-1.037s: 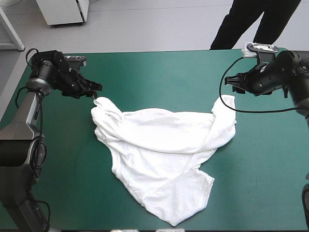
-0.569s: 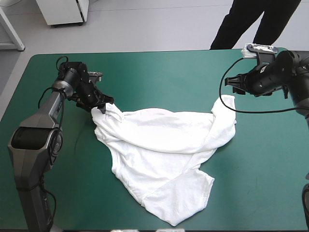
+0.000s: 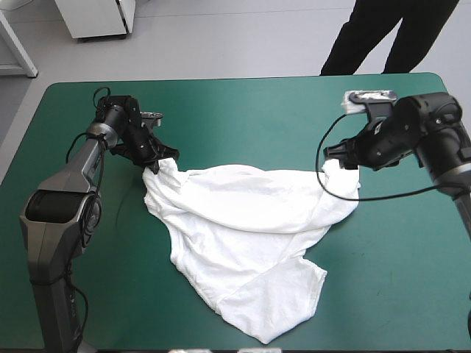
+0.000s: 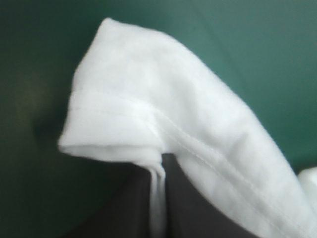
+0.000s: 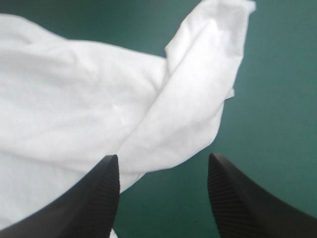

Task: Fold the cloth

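The white T-shirt is seen loosely spread and rumpled on the teal-green cover of the table, roughly at its middle. A long fold runs across its far part, and one corner reaches toward the near edge. The shirt's far left corner is taken by the left gripper, which is set right at the cloth's edge. In the left wrist view its black fingers are shown all but closed, with a thin strip of white fabric pinched between them. A hemmed fold of the shirt, its stitching lines visible, is bunched just ahead of the fingertips against the cover. The right gripper is held well above the shirt's far right corner, where a narrow end of cloth points toward the far edge. In the right wrist view its fingers are held well apart and nothing is gripped. One finger is seen over the white fabric and the other over bare cover, with the narrow end of cloth stretching away ahead of the gap between them. That gripper does not touch the cloth.
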Robot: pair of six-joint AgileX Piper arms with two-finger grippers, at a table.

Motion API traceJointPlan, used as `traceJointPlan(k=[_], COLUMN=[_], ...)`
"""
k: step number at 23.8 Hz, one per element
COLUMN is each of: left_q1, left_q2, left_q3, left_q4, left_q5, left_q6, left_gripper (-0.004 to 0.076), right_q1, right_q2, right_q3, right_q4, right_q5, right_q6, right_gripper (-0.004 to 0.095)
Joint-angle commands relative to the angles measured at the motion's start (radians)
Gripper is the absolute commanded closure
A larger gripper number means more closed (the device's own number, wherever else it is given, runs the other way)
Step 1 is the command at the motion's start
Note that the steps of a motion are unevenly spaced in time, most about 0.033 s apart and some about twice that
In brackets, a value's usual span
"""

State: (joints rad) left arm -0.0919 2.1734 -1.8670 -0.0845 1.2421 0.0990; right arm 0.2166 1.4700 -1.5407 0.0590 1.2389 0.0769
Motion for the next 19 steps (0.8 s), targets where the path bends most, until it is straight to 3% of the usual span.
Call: traceJointPlan(k=[1,11,14,19], left_q1=[-0.003,-0.003,-0.003,-0.003], left_q2=[-0.017,-0.017,-0.017,-0.017], left_q3=[-0.003,-0.003,-0.003,-0.003], left_q4=[0.008,-0.057,-0.073,-0.073], left_q5=[-0.022,-0.022,-0.022,-0.022], left_q6=[0.002,0.008,0.025,0.025], left_gripper=[0.0734,0.0734,0.0734,0.0734], right_q1=[0.182,0.523,0.598,0.611], right_q2=[-0.121,-0.260,-0.260,-0.260], right_q3=[0.078,0.459,0.553,0.657], right_q4=[-0.117,-0.193,-0.210,-0.226], right_q5=[0.009,0.007,-0.056,-0.159], right_q6=[0.076,0.335,0.393,0.446], right_gripper=[0.0408,0.0403,0.0403,0.0403])
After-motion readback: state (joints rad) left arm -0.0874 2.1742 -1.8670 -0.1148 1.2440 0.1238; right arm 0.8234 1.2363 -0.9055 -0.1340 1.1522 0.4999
